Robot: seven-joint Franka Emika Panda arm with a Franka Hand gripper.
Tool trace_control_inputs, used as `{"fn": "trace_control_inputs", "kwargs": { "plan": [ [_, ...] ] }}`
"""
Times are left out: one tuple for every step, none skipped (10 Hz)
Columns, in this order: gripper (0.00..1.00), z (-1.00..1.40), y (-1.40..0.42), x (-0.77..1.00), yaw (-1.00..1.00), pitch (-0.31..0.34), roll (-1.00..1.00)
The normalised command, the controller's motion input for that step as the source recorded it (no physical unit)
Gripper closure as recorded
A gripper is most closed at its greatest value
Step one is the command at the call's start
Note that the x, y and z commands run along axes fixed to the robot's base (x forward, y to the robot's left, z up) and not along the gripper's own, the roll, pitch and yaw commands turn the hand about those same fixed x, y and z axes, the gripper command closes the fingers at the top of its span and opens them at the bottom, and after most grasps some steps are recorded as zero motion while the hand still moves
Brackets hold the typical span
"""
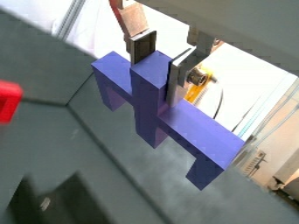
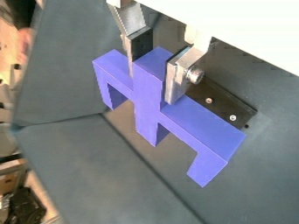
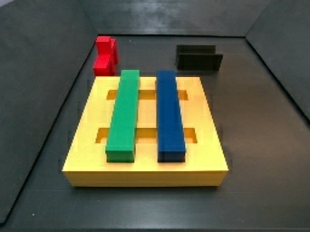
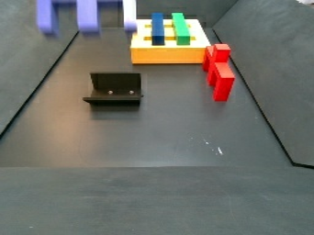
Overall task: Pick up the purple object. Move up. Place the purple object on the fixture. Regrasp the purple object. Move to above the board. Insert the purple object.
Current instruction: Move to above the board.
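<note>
End effector clamped on the purple object's central stub, held high, well above the fixture. Probably the move-up step; next, lower the piece onto the fixture, short of the board.

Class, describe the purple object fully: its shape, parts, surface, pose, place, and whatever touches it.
The purple object is a blocky, matte purple-indigo piece that looks like plastic: a wide bar with a raised central stub and notches that leave prongs. In both wrist views the hand is shut on its stub, silver fingers pressing each side. It hangs in the air, touching nothing else. In a side view it shows at the top edge, raised above the floor, its prongs pointing down, apart from the fixture and the board.
</note>
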Motion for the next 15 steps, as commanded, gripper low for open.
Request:
{"fn": "trace_control_inputs", "kwargs": {
  "plan": [
    [1.00,0.90,-0.01,0.03,0.01,0.062,-0.02],
    [1.00,0.52,-0.02,0.04,0.02,0.077,-0.01],
    [1.00,0.19,-0.03,0.05,0.03,0.094,0.00],
    [1.00,0.26,-1.40,-1.12,-0.08,0.032,-1.00],
    [1.00,0.28,-1.40,-1.15,-0.08,0.016,-1.00],
    [1.00,0.29,-1.40,-1.21,-0.07,-0.004,-1.00],
    [1.00,0.25,-1.40,-1.28,-0.06,-0.013,-1.00],
    [1.00,0.27,-1.40,-1.27,-0.06,-0.011,-1.00],
    [1.00,0.27,-1.40,-1.32,-0.05,-0.019,-1.00],
    [1.00,0.12,-0.70,-0.69,-0.05,-0.016,-1.00],
    [1.00,0.03,-0.23,-0.27,-0.05,-0.010,-1.00],
    [1.00,0.01,-0.09,-0.12,-0.06,0.005,-1.00],
    [1.00,0.01,-0.03,-0.08,-0.05,-0.008,-1.00],
    [1.00,-0.01,0.00,-0.08,-0.05,-0.027,-0.93],
    [1.00,0.01,0.03,-0.07,-0.02,-0.038,-0.64]
  ]
}}
